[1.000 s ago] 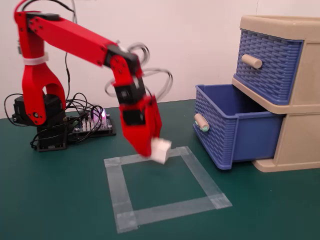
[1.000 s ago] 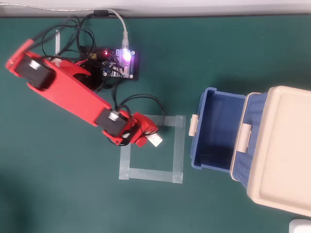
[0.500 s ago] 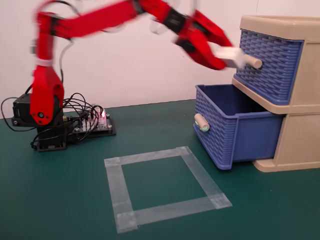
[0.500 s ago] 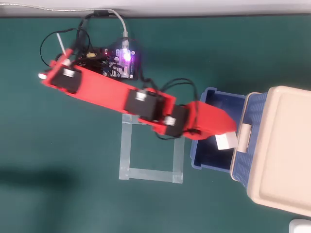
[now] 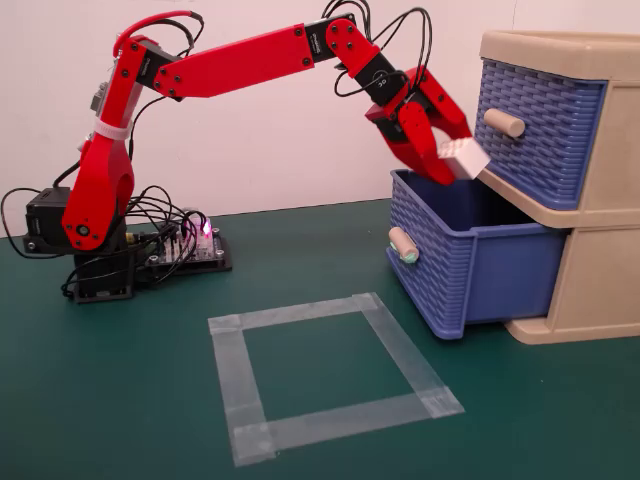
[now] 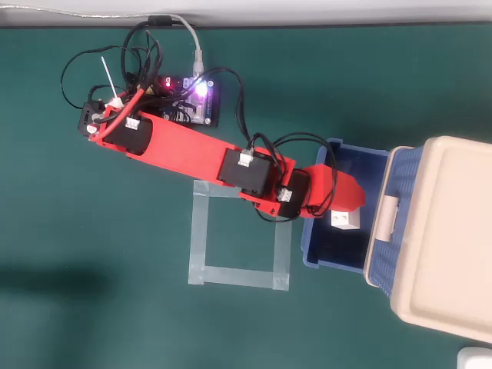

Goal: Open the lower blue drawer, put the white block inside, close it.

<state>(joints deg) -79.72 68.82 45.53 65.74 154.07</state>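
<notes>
— Block position?
— White block (image 5: 464, 158) is pinched in the red pincer (image 5: 450, 165), above the lower blue drawer (image 5: 470, 255).
— Drawer?
— Pulled out of the beige cabinet (image 5: 600, 200) on the green bench (image 5: 120, 400).

Arm (image 5: 240, 60) is showing glossy red printed links with black servo blocks sitting at each joint. Black cables are looping along the links, plus one red lead arching nearest the controller board (image 5: 190, 245). A white tie is wrapping the link above that board. Small white labels are showing on the servos. Gripper (image 5: 445, 160) is wearing red, pointed fingers.
</notes>
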